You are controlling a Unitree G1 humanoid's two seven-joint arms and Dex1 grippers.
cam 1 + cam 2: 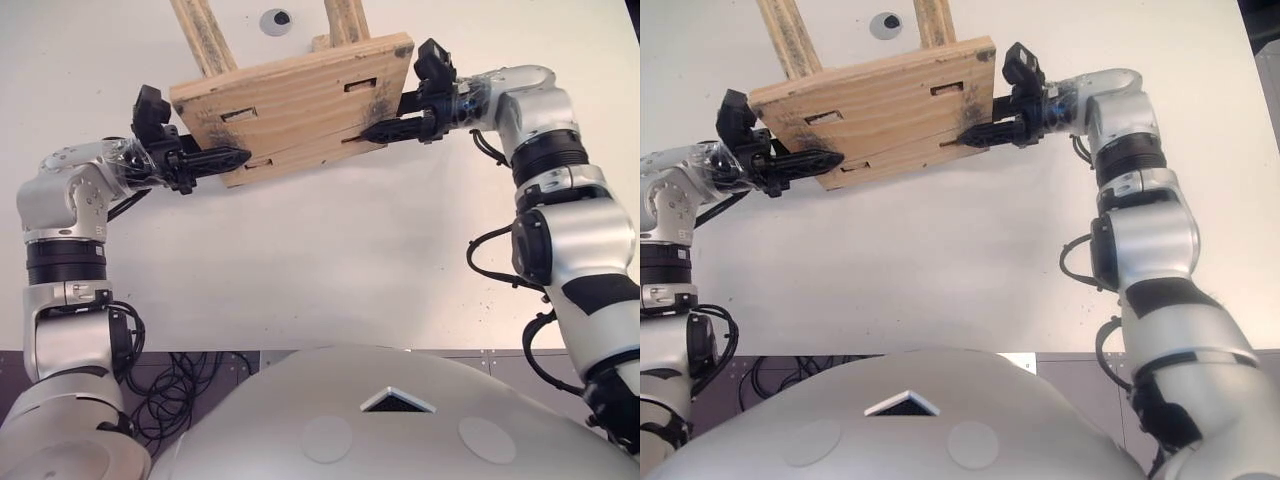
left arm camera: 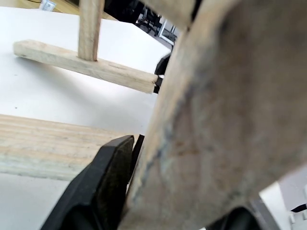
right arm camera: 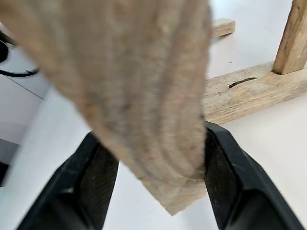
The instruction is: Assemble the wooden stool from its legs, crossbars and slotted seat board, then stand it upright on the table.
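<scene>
Two legs [image 1: 203,35] cut off at top, left end effector [image 1: 240,157] and right end effector [image 1: 370,130] clamping seat board [image 1: 300,105]

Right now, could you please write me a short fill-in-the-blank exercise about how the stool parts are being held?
The left pincer is shut on the seat board at its ___ edge.
The right pincer is shut on its ___ edge.
Beyond the board, ___ wooden legs show.
The table is ___ in colour.
Missing words: left; right; two; white.
</scene>
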